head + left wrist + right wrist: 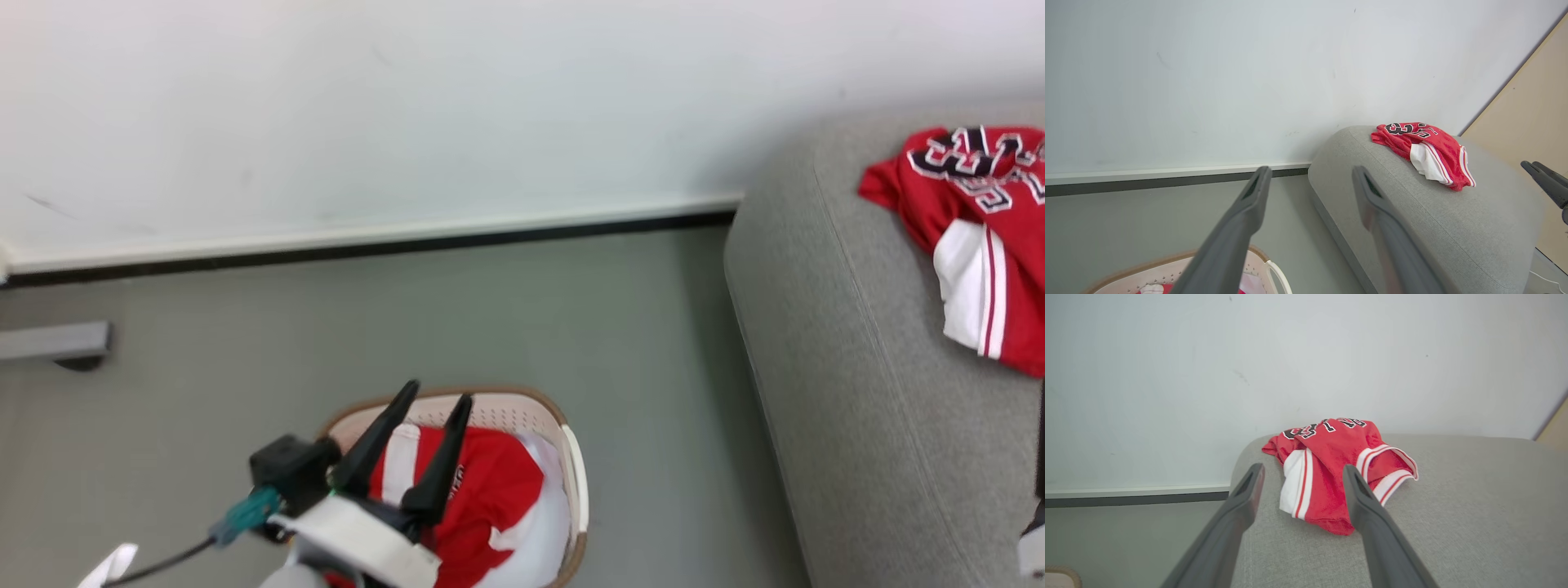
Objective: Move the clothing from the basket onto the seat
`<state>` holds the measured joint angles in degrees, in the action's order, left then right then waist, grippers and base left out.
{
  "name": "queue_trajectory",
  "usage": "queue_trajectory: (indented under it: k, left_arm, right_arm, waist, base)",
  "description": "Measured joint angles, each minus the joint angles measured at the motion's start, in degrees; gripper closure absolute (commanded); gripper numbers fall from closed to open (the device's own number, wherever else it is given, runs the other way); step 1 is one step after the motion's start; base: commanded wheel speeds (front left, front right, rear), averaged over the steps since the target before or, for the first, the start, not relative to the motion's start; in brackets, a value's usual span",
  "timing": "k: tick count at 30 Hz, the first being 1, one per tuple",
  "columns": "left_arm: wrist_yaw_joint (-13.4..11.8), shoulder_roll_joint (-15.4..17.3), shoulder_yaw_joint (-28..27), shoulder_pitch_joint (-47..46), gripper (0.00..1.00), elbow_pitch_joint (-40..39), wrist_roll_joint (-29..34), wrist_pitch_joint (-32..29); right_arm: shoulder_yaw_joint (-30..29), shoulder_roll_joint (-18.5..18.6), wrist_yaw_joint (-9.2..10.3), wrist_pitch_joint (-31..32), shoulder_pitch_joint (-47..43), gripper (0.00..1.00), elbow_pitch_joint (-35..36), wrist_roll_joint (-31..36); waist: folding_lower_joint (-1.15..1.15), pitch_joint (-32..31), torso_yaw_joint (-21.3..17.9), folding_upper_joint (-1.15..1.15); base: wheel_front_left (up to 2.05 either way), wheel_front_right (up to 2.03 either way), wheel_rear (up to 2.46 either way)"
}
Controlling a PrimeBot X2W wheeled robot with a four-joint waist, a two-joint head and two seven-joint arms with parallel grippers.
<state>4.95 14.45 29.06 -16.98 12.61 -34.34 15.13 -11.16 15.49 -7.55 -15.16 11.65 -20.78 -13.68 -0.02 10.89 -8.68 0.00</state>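
A crumpled red sports garment (1019, 302) with dark white-edged lettering lies on the large light grey woven seat (833, 343), at 2 o'clock in the head view. Its long axis runs 10 to 4, with the lettering toward the pale wall (408, 106) and the white striped panel toward 6. More red-and-white clothing (490, 490) lies in the cream perforated basket (574, 457) at 6 o'clock, on the grey-green floor (490, 310). The left gripper (437, 394) hangs over the basket, fingers wide and empty. The right gripper (1303, 469) hangs over the seat, fingers likewise spread and holding nothing.
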Motion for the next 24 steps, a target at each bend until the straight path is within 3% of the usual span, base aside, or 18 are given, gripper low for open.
queue_trajectory:
  k: [10, 24]
  left_arm:
    - [0.96, -2.66, -11.54, 10.40, 0.00, 3.43, 5.91, 0.01]
    - [2.10, -6.22, -22.99, 15.95, 0.00, 5.16, 11.99, 0.01]
  right_arm:
    - [5.55, -4.80, -0.01, 0.00, -11.78, 0.00, 6.82, 0.21]
    - [11.26, -10.31, 0.00, -0.01, -15.20, 0.00, 6.99, 2.55]
  waist:
    - [0.01, -8.31, 5.32, 0.00]
    - [0.01, -12.34, 9.46, 0.00]
  base:
    - [0.00, 0.00, 0.00]
    - [0.00, 0.00, 0.00]
